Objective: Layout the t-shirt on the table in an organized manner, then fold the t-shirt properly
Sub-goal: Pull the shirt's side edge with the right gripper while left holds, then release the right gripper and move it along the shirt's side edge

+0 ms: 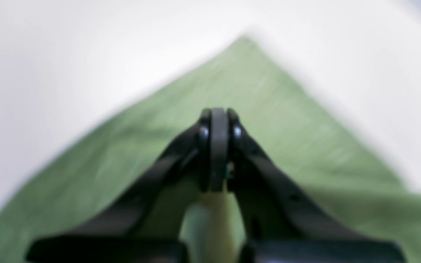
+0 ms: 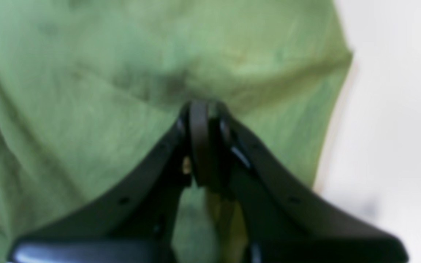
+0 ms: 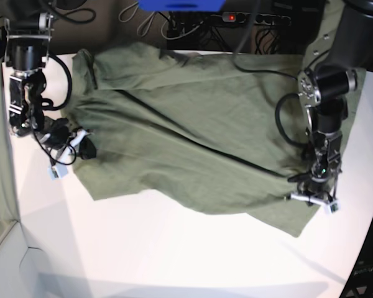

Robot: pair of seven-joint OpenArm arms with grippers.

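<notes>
White matte table (image 3: 174,248) has bare room below the t-shirt (image 3: 193,124) toward its curved near edge, olive cotton w/ long diagonal creases spread across the table's far half, left gripper (image 3: 312,197) & right gripper (image 3: 74,146) both pinched tight on its fabric at opposite ends.

White tabletop (image 3: 174,248), matte, curved edge on the side past the left arm's fingers (image 3: 312,197). Olive t-shirt (image 3: 186,130) lies directly on it, spread wide and wrinkled, spanning from the right arm's fingers (image 3: 86,149) across to the left ones. Shirt corner sits just beyond the left fingers. Bare white surface on the near side of both.
</notes>
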